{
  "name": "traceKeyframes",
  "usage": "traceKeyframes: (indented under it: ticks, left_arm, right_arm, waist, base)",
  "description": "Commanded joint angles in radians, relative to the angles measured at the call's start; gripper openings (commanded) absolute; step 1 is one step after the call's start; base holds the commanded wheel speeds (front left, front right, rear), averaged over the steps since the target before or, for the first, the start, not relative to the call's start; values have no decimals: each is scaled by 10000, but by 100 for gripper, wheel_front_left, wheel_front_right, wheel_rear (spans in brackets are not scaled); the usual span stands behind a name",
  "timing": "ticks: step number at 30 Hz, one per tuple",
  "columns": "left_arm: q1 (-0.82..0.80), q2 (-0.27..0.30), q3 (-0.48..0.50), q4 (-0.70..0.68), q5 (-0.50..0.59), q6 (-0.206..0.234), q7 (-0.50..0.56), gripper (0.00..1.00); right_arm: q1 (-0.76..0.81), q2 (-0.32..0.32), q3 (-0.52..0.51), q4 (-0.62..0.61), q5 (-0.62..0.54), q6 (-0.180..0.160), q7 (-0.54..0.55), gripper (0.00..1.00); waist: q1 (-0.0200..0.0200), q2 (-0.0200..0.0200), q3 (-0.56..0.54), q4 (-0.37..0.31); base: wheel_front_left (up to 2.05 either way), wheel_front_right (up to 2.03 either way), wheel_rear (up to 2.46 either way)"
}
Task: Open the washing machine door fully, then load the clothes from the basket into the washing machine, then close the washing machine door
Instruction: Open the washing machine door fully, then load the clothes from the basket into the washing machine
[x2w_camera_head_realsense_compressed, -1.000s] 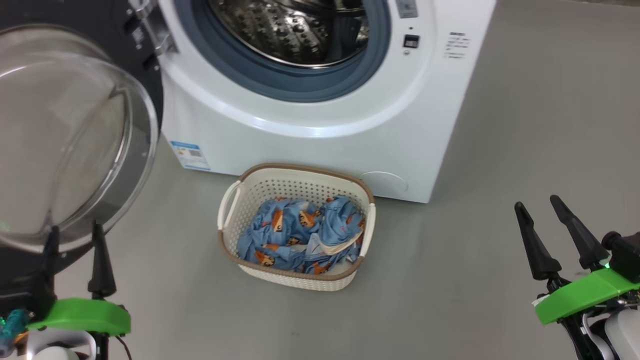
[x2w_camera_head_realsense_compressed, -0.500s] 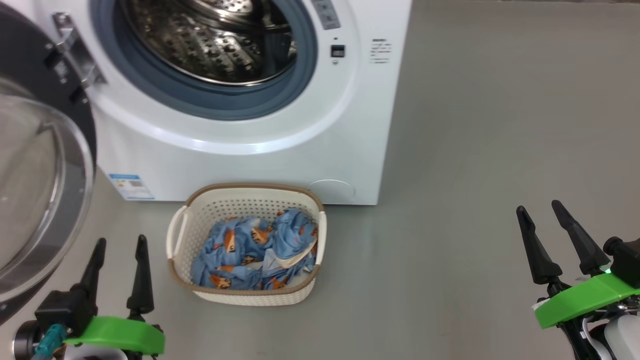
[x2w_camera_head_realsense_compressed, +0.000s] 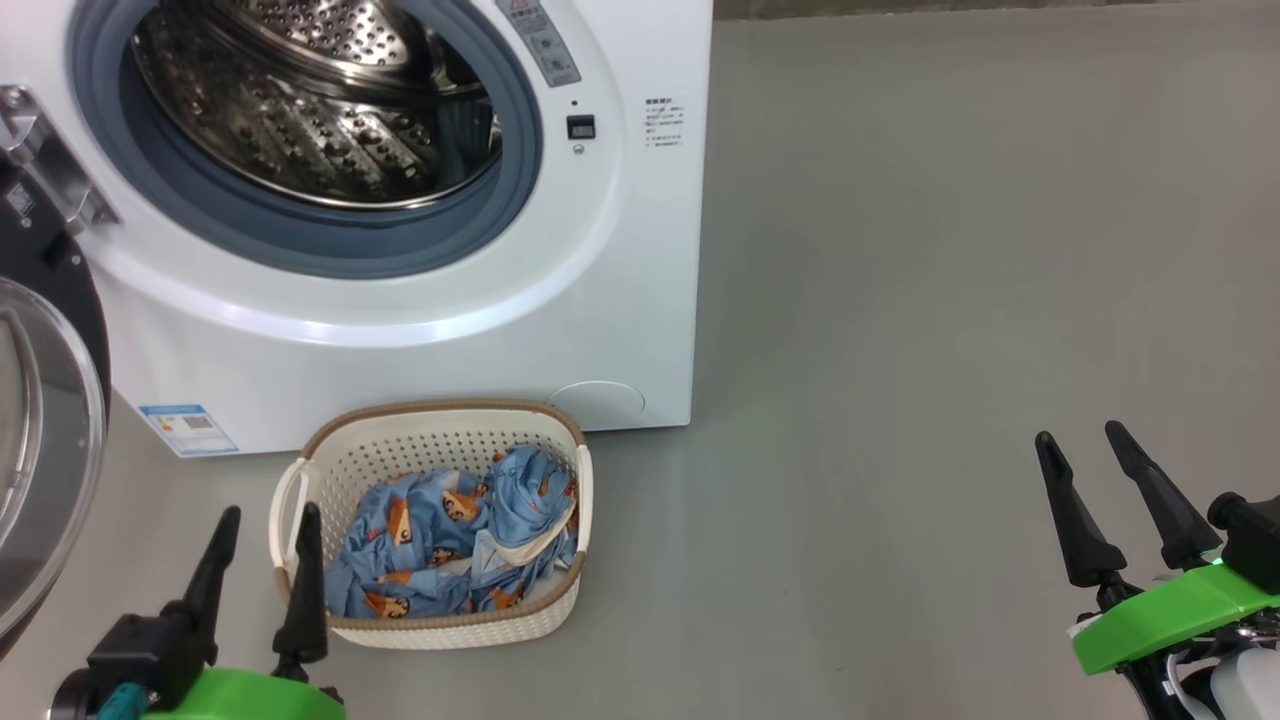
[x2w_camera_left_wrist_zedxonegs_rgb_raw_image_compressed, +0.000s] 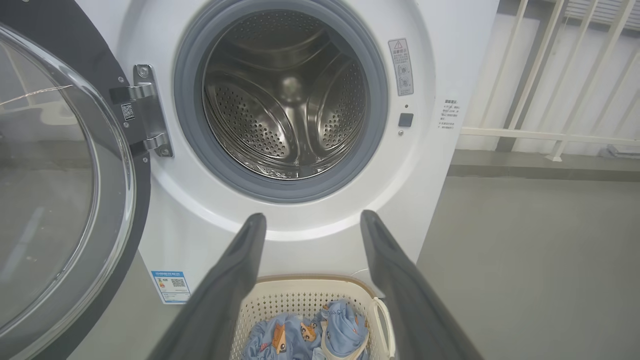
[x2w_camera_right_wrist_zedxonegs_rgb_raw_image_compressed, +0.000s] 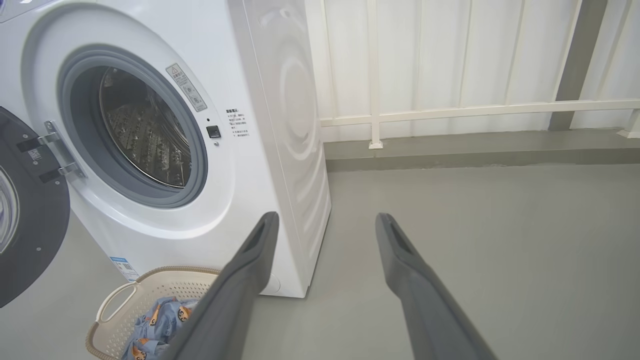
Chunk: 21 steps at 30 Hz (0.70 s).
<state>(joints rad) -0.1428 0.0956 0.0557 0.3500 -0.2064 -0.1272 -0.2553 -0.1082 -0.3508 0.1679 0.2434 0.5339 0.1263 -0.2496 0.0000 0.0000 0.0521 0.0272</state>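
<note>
The white washing machine (x2w_camera_head_realsense_compressed: 400, 330) stands open, its steel drum (x2w_camera_left_wrist_zedxonegs_rgb_raw_image_compressed: 285, 100) bare inside. Its black door (x2w_camera_left_wrist_zedxonegs_rgb_raw_image_compressed: 55, 190) with the bulging glass bowl hangs swung out to the left (x2w_camera_head_realsense_compressed: 40, 440). On the floor before the machine sits the cream basket (x2w_camera_head_realsense_compressed: 330, 470) holding the light blue clothes (x2w_camera_head_realsense_compressed: 450, 540) with orange figures. My left gripper (x2w_camera_head_realsense_compressed: 265, 515) is open at the basket's near left corner, nothing between its fingers; in its wrist view the gripper (x2w_camera_left_wrist_zedxonegs_rgb_raw_image_compressed: 310, 220) points over the basket (x2w_camera_left_wrist_zedxonegs_rgb_raw_image_compressed: 280, 295) toward the drum. My right gripper (x2w_camera_head_realsense_compressed: 1080, 440) is open, empty, far right over bare floor.
Grey floor (x2w_camera_head_realsense_compressed: 900, 300) stretches to the right of the machine. A white railing (x2w_camera_right_wrist_zedxonegs_rgb_raw_image_compressed: 475, 110) and pale wall run behind it, with a low kerb along the floor. The open door takes up the space left of the basket.
The head camera has swung to the right, so machine, door and basket sit further left in view. My left gripper now shows beside the basket instead of in front of the door glass.
</note>
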Motion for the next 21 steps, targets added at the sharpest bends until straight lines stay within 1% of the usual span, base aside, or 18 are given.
traceKeyframes:
  ticks: [1,9,21]
  left_arm:
    - [-43,245,258,-314,-96,-33,-65,100]
    - [179,278,201,-401,-209,-34,-65,100]
    - [213,321,122,-376,-330,-34,-65,100]
  right_arm:
    - [41,-166,104,-204,-197,44,-122,100]
    - [151,-91,74,-194,-231,44,-122,100]
    - [212,-79,105,-226,-242,44,-122,100]
  waist:
    - [0,0,-63,-75]
    - [0,0,-186,-190]
    - [0,0,-243,-172]
  base:
    - [0,0,0]
    - [0,0,0]
    - [0,0,0]
